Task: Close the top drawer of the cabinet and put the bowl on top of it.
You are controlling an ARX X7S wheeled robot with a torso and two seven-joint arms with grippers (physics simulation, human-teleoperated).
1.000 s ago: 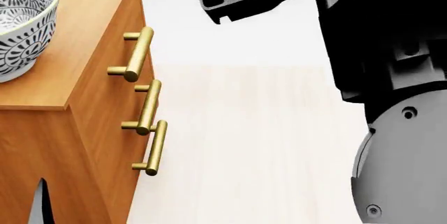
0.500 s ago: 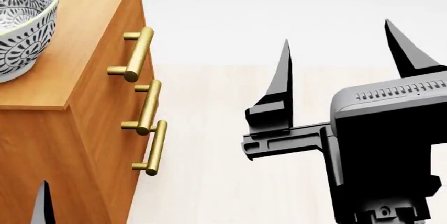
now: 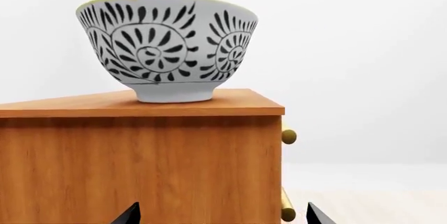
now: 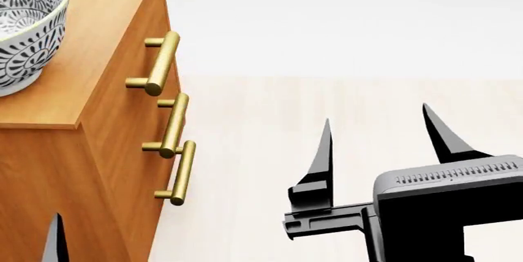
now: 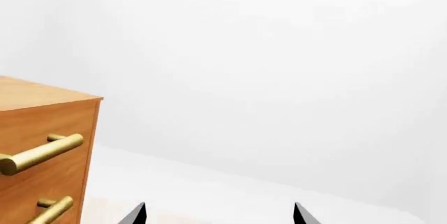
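The patterned white bowl [image 4: 24, 23] stands upright on the cabinet's top [image 4: 90, 48], free of both grippers; the left wrist view shows the bowl [image 3: 167, 46] above the cabinet's side [image 3: 140, 166]. The top drawer [image 4: 132, 60] sits flush with the front, with its brass handle [image 4: 159, 63] sticking out. My right gripper [image 4: 376, 115] is open and empty over the floor, well right of the cabinet. In its own view the right gripper [image 5: 220, 204] faces a white wall, with the cabinet [image 5: 42, 119] to one side. My left gripper [image 3: 223, 204] is open, low beside the cabinet.
Two lower drawers with like brass handles [image 4: 173, 124] [image 4: 181, 173] also sit flush. Pale wood floor [image 4: 327, 60] stretches right of the cabinet to a white wall [image 5: 279, 77]. One left fingertip [image 4: 56, 231] shows at the head view's lower left.
My right arm has come down from the top of the head view to its lower right, gripper open throughout. The bowl, the cabinet and the left finger have stayed put.
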